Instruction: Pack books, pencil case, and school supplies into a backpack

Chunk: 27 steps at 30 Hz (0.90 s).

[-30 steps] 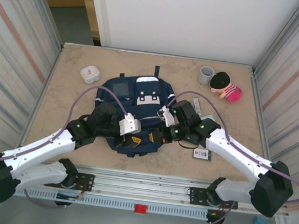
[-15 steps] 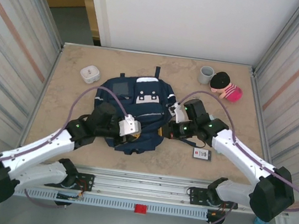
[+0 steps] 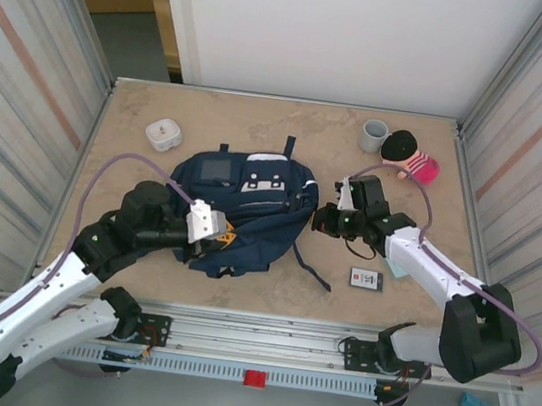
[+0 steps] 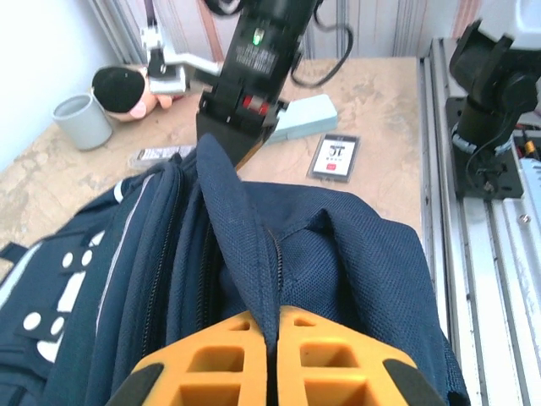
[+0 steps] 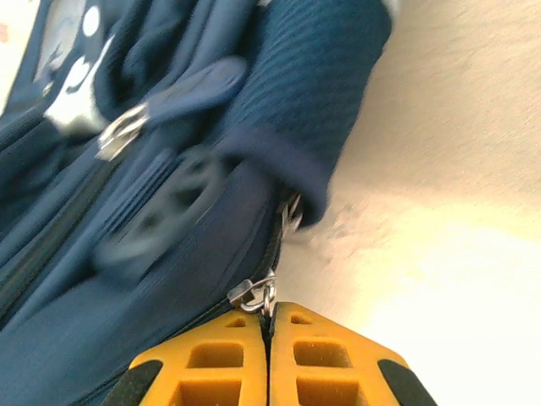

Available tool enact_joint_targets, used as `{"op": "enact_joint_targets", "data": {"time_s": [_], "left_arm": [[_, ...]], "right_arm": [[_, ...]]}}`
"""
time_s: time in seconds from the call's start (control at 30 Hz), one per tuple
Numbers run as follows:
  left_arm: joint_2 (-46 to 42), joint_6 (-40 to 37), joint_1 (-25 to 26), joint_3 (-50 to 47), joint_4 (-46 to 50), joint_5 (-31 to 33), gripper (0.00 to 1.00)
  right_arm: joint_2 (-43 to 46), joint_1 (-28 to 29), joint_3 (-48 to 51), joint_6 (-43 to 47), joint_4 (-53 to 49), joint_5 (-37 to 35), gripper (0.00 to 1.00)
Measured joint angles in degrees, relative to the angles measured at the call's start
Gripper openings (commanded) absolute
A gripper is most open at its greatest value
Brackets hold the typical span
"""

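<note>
The navy backpack (image 3: pixel 250 210) lies on its side in the middle of the table, stretched between my two grippers. My left gripper (image 4: pixel 273 315) is shut on a fold of its fabric beside a zipper, at the near left end (image 3: pixel 221 240). My right gripper (image 5: pixel 270 311) is shut on a metal zipper pull (image 5: pixel 254 293) at the backpack's right edge (image 3: pixel 320 221). A black rectangle with a white label (image 3: pixel 366 278) lies on the table to the right, and the pale teal book (image 4: pixel 304 117) lies beside it. A narrow grey-white bar (image 4: pixel 156 155) rests to the right of the backpack. The pencil case is out of view.
A rounded white box (image 3: pixel 164 133) sits at the back left. A grey cup (image 3: pixel 374 134) and a doll with black hair and a pink striped body (image 3: pixel 410 159) stand at the back right. Corrugated walls close both sides, and a metal rail (image 3: pixel 261 343) runs along the near edge.
My left gripper has shut on the backpack fabric and pulled back to the left. My right gripper has moved right with the zipper pull. The backpack has tipped and stretched between them.
</note>
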<state>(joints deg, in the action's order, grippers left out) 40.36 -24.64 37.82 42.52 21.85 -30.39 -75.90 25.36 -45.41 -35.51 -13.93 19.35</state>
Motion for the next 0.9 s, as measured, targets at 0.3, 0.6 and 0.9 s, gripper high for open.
{"op": "enact_joint_targets", "data": {"time_s": [0.3,0.6,0.9], "left_arm": [[0.6,-0.1,-0.4,0.9,1.2,1.1,0.16],[2.3,0.0,-0.4,-0.5,-1.1,5.0,0.63],[15.8,-2.9,6.5,-2.6,-2.3,14.5,0.78]], "right_arm": [[-2.8,0.2,0.8,-4.9,10.1,-1.6,0.27],[7.8,-0.6,2.9,-2.8,5.9,-9.7,0.50],[23.3,-0.1,8.9,-1.4,1.4,-10.3,0.51]]}}
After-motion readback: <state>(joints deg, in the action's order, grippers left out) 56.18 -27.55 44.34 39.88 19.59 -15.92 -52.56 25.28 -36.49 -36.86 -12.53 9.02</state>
